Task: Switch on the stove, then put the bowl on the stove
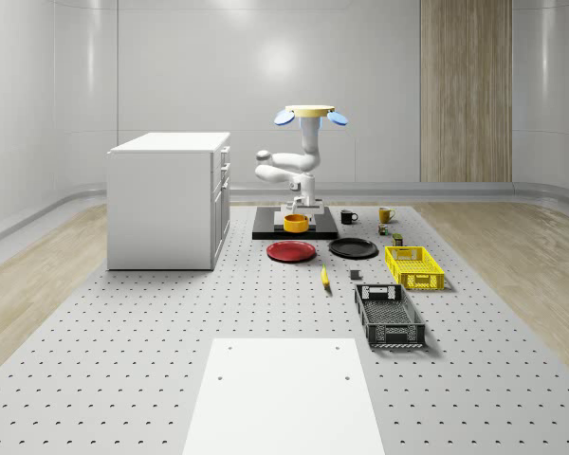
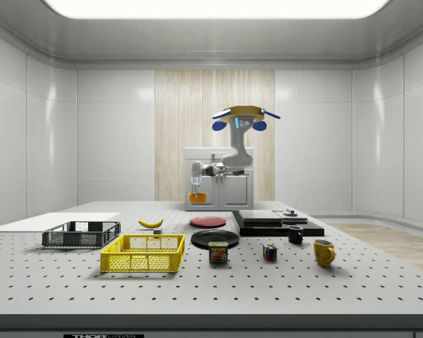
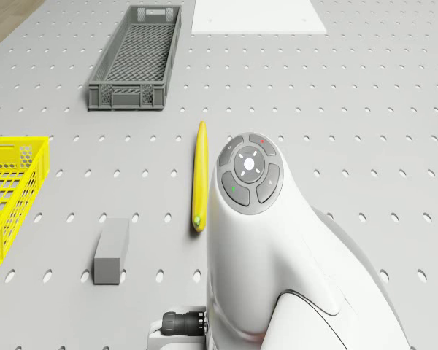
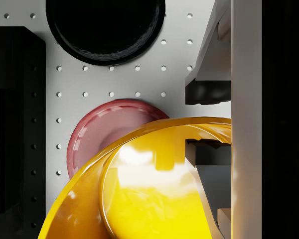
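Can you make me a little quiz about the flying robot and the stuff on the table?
1. True or false: the bowl is sitting on the table.
2. In the wrist view, what colour is the plate below the bowl? A red, B blue, C green.
3. Fill in the gap: the basket next to the grey crate is ____.

Key
1. False. The drone hovers near the stove, and the jaws, shut on the bowl's rim, hold it in the air.
2. A
3. yellow
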You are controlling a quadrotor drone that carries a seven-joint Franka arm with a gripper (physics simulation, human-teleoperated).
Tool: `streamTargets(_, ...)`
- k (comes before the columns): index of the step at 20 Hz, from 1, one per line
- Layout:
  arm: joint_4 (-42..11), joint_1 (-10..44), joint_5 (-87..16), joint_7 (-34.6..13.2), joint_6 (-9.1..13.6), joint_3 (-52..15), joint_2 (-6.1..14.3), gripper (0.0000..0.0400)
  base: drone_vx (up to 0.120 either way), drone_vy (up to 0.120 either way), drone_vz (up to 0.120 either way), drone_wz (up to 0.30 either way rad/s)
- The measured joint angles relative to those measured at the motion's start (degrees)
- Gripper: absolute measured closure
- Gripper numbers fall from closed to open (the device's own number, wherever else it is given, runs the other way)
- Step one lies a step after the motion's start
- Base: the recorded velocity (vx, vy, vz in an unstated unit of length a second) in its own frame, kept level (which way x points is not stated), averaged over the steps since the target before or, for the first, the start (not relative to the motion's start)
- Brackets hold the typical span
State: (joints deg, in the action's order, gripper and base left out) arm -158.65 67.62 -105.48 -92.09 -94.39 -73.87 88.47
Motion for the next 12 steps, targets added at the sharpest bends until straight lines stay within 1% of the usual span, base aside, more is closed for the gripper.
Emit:
streamTargets(3,0.00,0.03,0.04,-0.02,-0.08,-0.01,0.09,0.0300,-0.120,0.000,0.000,0.000)
streamTargets(5,0.01,0.04,0.06,-0.03,-0.13,-0.01,0.14,0.0300,-0.120,-0.100,0.000,0.000)
streamTargets(12,0.02,0.10,0.13,-0.07,-0.30,-0.02,0.32,0.0300,-0.120,0.000,0.000,0.000)
